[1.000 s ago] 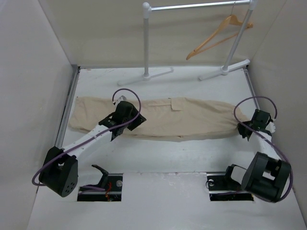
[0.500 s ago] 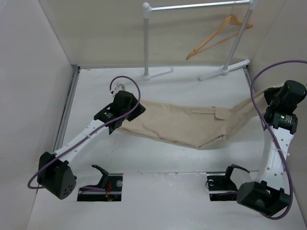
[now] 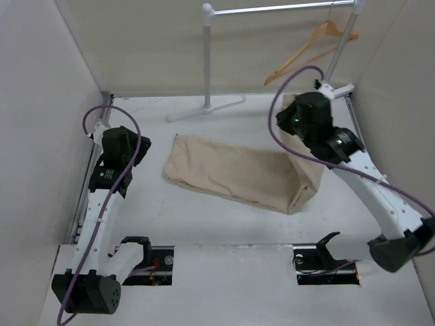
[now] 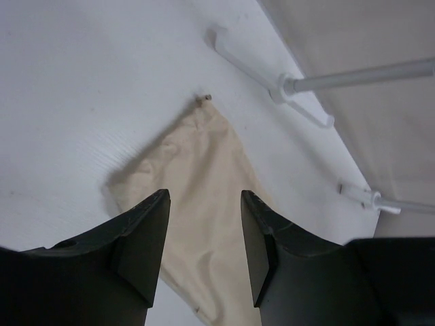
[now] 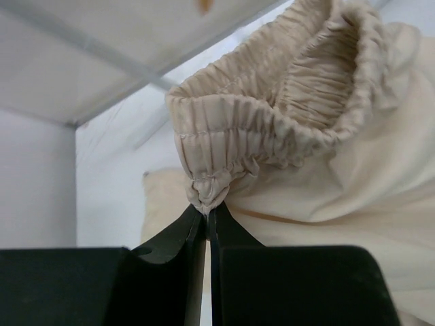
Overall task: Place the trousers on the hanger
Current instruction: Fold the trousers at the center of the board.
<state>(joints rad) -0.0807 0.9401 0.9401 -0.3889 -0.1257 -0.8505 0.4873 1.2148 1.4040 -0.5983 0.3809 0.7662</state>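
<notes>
On the white tabletop (image 3: 224,224), below the hung hanger (image 3: 309,51): dragged the trousers (image 3: 231,173) rightward, right end now lifted. Pinching their elasticated edge in the closed right gripper (image 5: 206,216); released from the left gripper (image 4: 204,197), parted, empty, pulled back left. Likely ready for carrying hangerward.

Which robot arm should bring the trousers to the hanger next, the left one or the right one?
Right. The right claw is shut on the waistband of the trousers, holding that end up on the hanger's side. The left claw is open, empty and over at the other side.
</notes>
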